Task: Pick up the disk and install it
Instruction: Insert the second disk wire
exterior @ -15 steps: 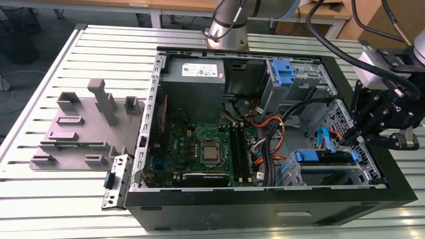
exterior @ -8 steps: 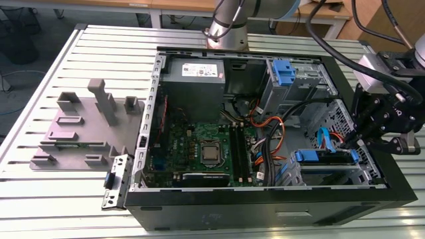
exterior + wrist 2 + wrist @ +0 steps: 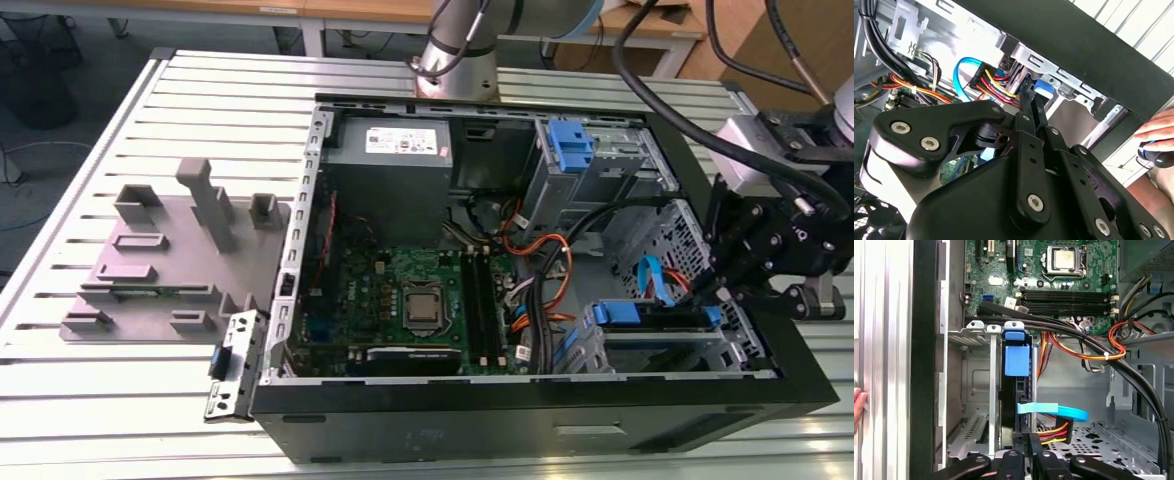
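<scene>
The black linkage gripper sat over the grey metal drive cage at approx 4 o'clock in the open black PC case. Its narrow jaws pinched the blue-railed silver disk edge-on, prob. aligned w/ a slot.

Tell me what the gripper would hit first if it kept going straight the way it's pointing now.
Most likely the disk, standing on edge in the drive cage directly ahead of the gripper in the first wrist view, its blue tab beyond. The light blue cable crosses close by; depth is unclear.
</scene>
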Controlling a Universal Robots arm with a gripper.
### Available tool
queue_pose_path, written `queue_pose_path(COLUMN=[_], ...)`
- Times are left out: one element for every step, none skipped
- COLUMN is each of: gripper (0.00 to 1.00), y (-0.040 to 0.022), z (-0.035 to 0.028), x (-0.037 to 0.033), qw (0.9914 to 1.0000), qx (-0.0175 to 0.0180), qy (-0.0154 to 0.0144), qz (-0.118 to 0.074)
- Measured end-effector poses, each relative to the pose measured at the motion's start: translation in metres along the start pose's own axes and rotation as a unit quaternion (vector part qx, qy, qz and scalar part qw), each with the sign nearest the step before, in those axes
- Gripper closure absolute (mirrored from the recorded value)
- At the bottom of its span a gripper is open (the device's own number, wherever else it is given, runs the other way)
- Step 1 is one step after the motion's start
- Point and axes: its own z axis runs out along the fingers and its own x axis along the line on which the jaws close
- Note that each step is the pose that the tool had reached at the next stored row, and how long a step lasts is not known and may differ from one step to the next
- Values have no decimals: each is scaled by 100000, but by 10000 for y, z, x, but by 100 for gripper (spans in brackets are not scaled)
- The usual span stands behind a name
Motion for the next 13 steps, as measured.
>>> queue_pose_path(gripper=[84, 84, 84, 84, 84, 84, 84, 84, 84, 84, 84, 84, 84], y=[0, 0, 0, 0, 0, 1, 1, 2, 2, 2, 2, 3, 2], z=[1, 1, 2, 3, 5, 10, 17, 23, 27, 30, 29, 30, 30], x=[8, 21, 35, 48, 56, 61, 65, 68, 71, 71, 71, 71, 71], qw=[100000, 100000, 100000, 100000, 100000, 100000, 100000, 100000, 100000, 100000, 100000, 100000, 100000], qx=[0, 0, 0, 2, 2, 1, 0, 0, 0, 2, 0, 1, 1], qy=[21, 40, 53, 59, 54, 54, 46, 49, 60, 64, 70, 74, 77], qz=[-7, -13, -11, -8, -10, -10, -10, -8, -9, -10, -6, -6, -8])
